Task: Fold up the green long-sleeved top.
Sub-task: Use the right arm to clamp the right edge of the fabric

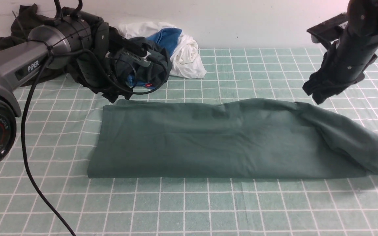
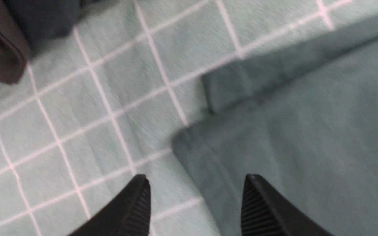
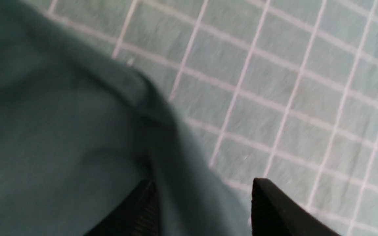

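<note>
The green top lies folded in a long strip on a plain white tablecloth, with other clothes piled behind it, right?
Not plain white: the front view shows the tablecloth pale green with a white grid. The green top and clothes pile are right.

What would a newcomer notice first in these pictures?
The green long-sleeved top lies folded in a long band across the checked tablecloth. Behind its left end sits a heap of dark, white and blue clothes. The left gripper and the right gripper, both open, hang over its ends.
</note>
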Action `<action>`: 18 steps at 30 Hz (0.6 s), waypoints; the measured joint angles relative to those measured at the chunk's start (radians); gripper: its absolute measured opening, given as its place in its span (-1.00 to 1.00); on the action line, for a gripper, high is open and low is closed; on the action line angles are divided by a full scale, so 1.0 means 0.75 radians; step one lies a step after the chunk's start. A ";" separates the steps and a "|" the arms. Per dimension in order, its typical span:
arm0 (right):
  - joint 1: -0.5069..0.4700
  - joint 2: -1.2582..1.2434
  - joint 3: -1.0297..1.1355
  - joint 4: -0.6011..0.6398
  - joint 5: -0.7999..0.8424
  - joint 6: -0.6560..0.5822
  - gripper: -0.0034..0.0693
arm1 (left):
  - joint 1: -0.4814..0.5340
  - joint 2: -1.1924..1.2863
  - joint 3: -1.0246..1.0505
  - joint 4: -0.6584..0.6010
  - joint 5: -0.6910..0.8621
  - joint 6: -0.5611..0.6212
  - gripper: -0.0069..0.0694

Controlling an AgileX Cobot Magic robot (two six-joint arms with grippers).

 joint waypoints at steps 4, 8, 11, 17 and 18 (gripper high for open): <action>0.000 -0.074 0.247 0.267 0.043 -0.064 0.10 | -0.077 -0.021 -0.001 -0.043 0.185 -0.003 -0.22; -0.007 -0.094 0.433 0.253 -0.021 -0.053 0.05 | -0.095 -0.021 -0.001 -0.089 0.243 0.003 -0.59; -0.039 -0.094 0.493 0.145 -0.095 0.003 0.03 | -0.095 -0.021 -0.001 -0.125 0.275 0.035 -0.76; -0.304 -0.094 0.457 -0.205 -0.282 0.364 0.02 | -0.095 -0.021 -0.001 -0.166 0.323 0.068 -0.83; -0.323 -0.094 0.449 -0.208 -0.282 0.378 0.02 | -0.095 -0.021 -0.001 -0.170 0.323 0.068 -0.83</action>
